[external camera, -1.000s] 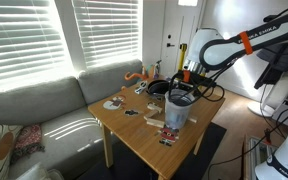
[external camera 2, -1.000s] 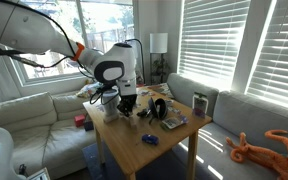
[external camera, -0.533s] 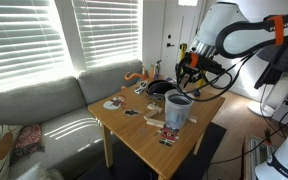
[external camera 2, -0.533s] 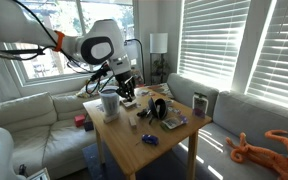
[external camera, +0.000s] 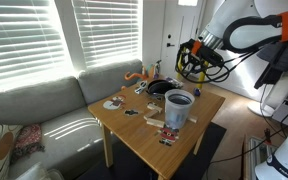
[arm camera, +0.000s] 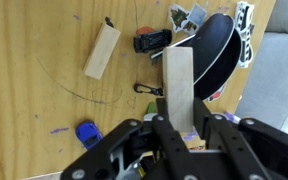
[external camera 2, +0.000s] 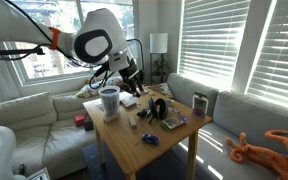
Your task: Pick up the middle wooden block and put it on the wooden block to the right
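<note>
In the wrist view my gripper [arm camera: 180, 126] is shut on a long pale wooden block [arm camera: 178, 80] and holds it high above the wooden table [arm camera: 34, 80]. A second wooden block [arm camera: 102, 52] lies flat on the table, up and to the left of the held one. In both exterior views the gripper [external camera: 190, 63] [external camera 2: 132, 80] hangs well above the tabletop, behind a whitish cup in the first and to the right of it in the second; the held block is too small to make out there. No third block shows in the wrist view.
A whitish cup stands on the table. A black bowl [arm camera: 216, 50], a black clip [arm camera: 151, 40], a small carabiner [arm camera: 147, 88] and a blue piece [arm camera: 87, 132] lie nearby. A sofa [external camera: 44, 110] runs along the table.
The arm has risen from the tabletop beside the cup to well above it, moving back and away from the cup with the gripper shut.
</note>
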{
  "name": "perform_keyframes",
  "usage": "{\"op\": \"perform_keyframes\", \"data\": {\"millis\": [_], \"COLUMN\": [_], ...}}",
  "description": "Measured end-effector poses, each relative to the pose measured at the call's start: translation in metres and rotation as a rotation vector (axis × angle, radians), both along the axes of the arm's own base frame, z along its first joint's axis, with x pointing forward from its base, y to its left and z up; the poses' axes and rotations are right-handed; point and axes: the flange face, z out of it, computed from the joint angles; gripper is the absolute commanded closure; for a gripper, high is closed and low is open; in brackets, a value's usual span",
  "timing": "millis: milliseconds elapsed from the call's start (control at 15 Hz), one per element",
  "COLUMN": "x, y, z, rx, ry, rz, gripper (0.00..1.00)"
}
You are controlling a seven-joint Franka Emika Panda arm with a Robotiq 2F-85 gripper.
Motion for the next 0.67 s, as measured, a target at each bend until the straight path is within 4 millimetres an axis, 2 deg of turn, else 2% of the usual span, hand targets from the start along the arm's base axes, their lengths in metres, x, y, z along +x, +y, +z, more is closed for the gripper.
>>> {"op": "perform_keyframes", "data": {"millis": [267, 333, 533, 600, 667], "x": [-0.012, -0.016, -0.029, -0.031, -0.032], "y": [-0.007, -0.008, -0.013, -0.013, -0.013], "z": [-0.035, -0.044, -0.061, -0.061, -0.061], "rx": [0.101, 0.13, 0.177, 0.18, 0.182], "ry": [0.047, 0.061, 0.086, 0.085, 0.083], "rz": [-0.079, -0.096, -0.131, -0.135, -0.137], "gripper": [0.93, 0.7, 0.7, 0.93, 0.93]}}
